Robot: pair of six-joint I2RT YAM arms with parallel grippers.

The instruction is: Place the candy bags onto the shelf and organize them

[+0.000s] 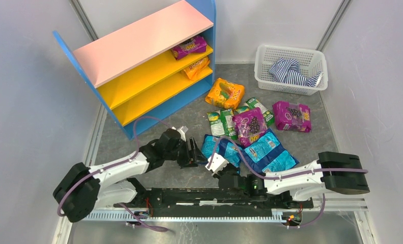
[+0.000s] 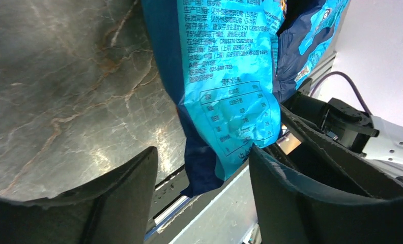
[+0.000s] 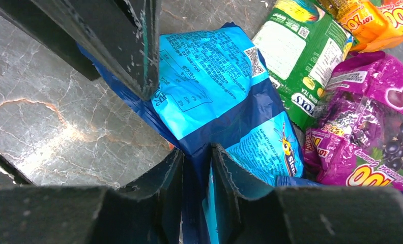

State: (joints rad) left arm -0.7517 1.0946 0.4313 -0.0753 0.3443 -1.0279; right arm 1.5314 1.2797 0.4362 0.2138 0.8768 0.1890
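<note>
A blue candy bag (image 1: 226, 149) lies at the near end of the pile, and my right gripper (image 1: 216, 163) is part open around its dark-blue edge (image 3: 197, 168). My left gripper (image 1: 195, 152) stands open just left of it. In the left wrist view the bag (image 2: 225, 76) hangs between the spread fingers (image 2: 128, 188), touching neither. A second blue bag (image 1: 268, 151), two purple bags (image 1: 249, 124) (image 1: 291, 116), green bags (image 1: 221, 122) and an orange bag (image 1: 225, 93) lie on the table. The shelf (image 1: 138, 40) holds a purple bag (image 1: 189, 48) and an orange bag (image 1: 197, 66).
A white mesh basket (image 1: 311, 58) with a striped cloth (image 1: 288, 71) stands at the back right. Grey walls close in on both sides. A metal rail (image 1: 199, 213) runs along the near edge between the arm bases.
</note>
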